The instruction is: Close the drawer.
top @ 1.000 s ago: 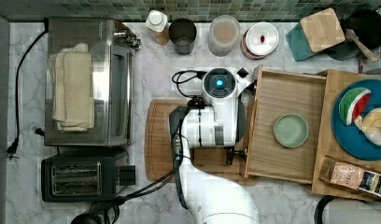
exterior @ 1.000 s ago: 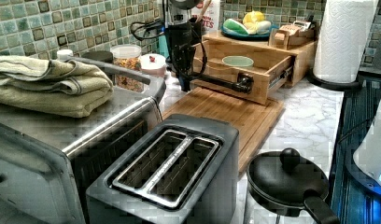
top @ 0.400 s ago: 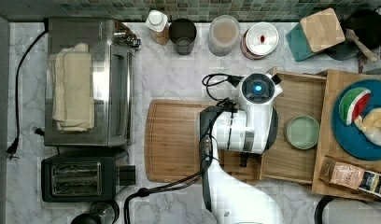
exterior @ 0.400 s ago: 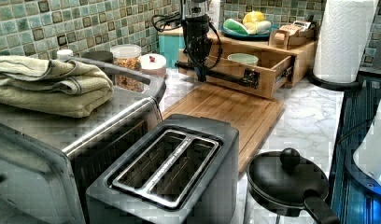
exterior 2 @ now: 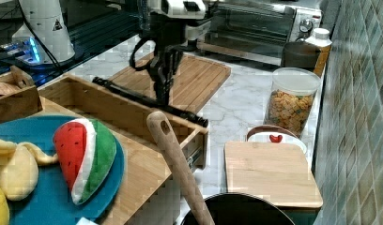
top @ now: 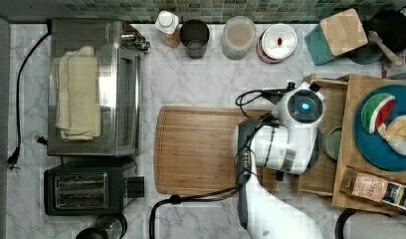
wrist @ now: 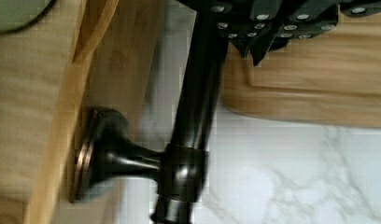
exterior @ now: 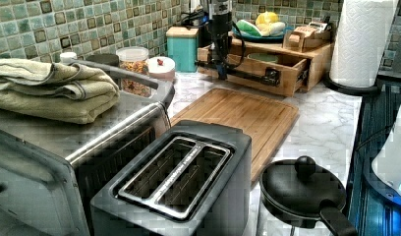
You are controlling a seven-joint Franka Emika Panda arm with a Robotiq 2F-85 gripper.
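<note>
The drawer [top: 334, 107] is a light-wood box sticking partly out of its wooden cabinet [top: 351, 179], with a green bowl [top: 333, 143] inside at the cabinet's edge. Its long black bar handle [exterior 2: 133, 97] runs along the front panel [exterior: 252, 81]. My gripper [exterior 2: 164, 99] points straight down near one end of the handle. In the wrist view the gripper [wrist: 258, 44] is shut, its tips against the handle [wrist: 198, 107] on the cutting board's side. In the left view the gripper [exterior: 221, 73] stands at the handle [exterior: 247, 75].
The cutting board [top: 201, 149] lies on the marble counter right before the drawer. A blue plate [top: 380, 149] with toy food sits on the cabinet. Jars [top: 238, 36] line the back wall; a toaster oven [top: 91, 84] and a toaster [top: 86, 189] stand at the top view's left.
The drawer has slid toward the top view's right, further into the cabinet, and my arm has moved with it. The green bowl now sits at the cabinet's edge.
</note>
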